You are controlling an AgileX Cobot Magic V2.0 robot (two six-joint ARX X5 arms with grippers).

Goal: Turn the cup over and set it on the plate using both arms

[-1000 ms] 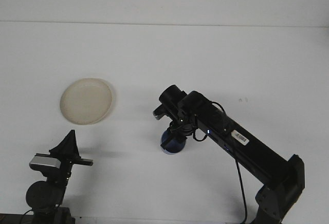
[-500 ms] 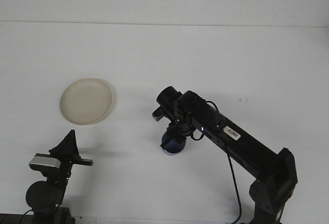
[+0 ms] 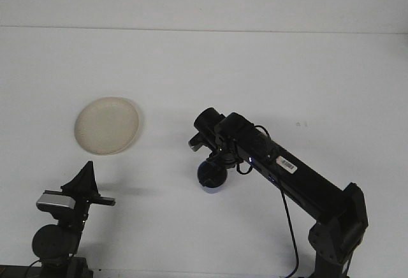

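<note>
Cup point(image 3: 212, 177) is the blue thing on the white table point(image 3: 268, 67), sitting well to the right of the plate point(image 3: 106, 125) and a bit nearer the robot.

Front view: right gripper point(image 3: 215, 163) is down over the cup's top, arm reaching in from the lower right w/ its wrist bent steeply down. The wrist body hides the fingers, so can't tell if they're clamped on the cup or just around it. Coming from above like this fits either a grab at the rim or upper wall or letting go of the cup, which stays on the table. Cup's dark top looks level, not tipped, but whether it's mouth-up or mouth-down can't be read from here.

Plate is cream, round, bare, lying flat — it's the drop target, nothing on it. Left gripper point(image 3: 83, 179) sits parked nearer the robot than the plate, just short of it, fingers closed and holding nothing. Likely waiting for a handover, since the plate is on its side.

Vs 0.5 s ago: right arm barely shifted; cup now shows a bit more to the left and looks less tipped, dark opening more visible. Vs 1 s ago: the arm's base link has swung inward and the wrist has crept slightly toward the plate. Left arm and plate unchanged.
</note>
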